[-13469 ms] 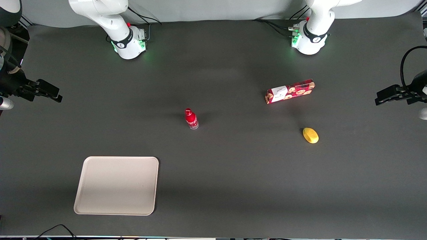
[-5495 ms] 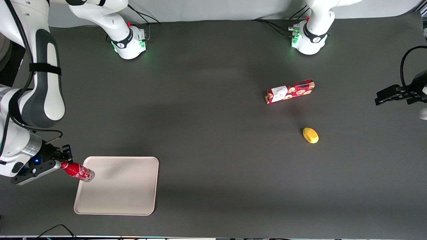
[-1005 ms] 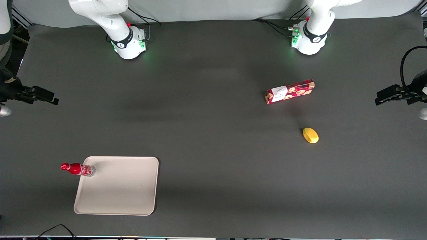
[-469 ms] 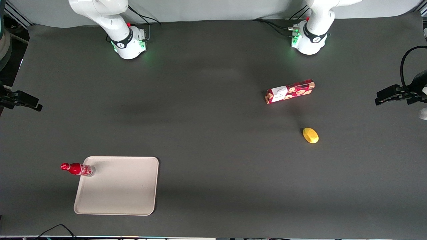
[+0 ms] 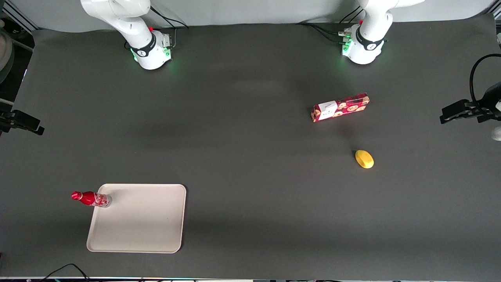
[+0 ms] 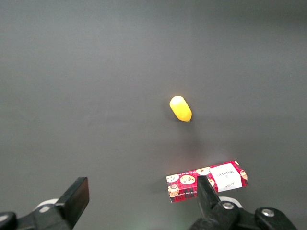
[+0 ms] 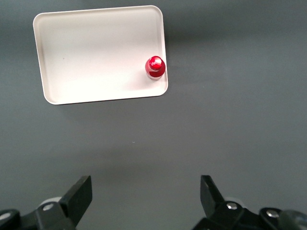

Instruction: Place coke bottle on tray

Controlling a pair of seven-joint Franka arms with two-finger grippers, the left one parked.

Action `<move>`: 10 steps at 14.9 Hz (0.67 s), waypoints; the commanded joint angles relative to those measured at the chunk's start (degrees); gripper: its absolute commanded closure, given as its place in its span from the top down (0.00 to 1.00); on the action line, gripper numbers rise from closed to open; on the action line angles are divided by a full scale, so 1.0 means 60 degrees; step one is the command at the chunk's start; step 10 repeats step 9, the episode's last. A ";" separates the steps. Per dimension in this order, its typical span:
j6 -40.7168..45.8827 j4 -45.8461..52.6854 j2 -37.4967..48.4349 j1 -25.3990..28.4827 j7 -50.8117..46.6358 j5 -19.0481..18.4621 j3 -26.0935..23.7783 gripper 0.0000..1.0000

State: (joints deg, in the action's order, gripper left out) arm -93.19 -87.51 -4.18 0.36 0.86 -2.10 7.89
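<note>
Right wrist view: the gripper [image 7: 146,201] was seen with fingers [image 7: 79,196] spread wide, nothing held or touched, high above the table. The coke bottle [image 7: 155,67] was stood upright on the tray [image 7: 91,52], tucked by a corner rim.

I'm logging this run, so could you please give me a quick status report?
Gripper open, empty, raised clear of tray. Coke bottle upright on tray, just inside a corner. Nothing in the way.

Gripper [image 7: 146,201] cut off by wrist-view edge, only finger tips shown, spread wide, well apart from tray [image 7: 86,57]. Bottle [image 7: 155,67] lettering too small to read.
</note>
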 commanded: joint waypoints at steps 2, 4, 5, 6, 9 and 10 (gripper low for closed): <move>0.0238 0.0434 -0.0066 0.0218 0.0077 0.0071 -0.0142 1.00; 0.0412 0.0434 0.0037 0.0249 -0.0084 0.0086 -0.0273 1.00; 0.0501 0.0449 0.0066 0.0190 -0.0084 0.0086 -0.0463 1.00; 0.0589 0.0463 0.0096 0.0132 -0.0099 0.0101 -0.0595 1.00; 0.0721 0.0508 0.0081 0.0058 -0.0084 0.0115 -0.0728 1.00; 0.0721 0.0508 0.0081 0.0058 -0.0084 0.0115 -0.0728 1.00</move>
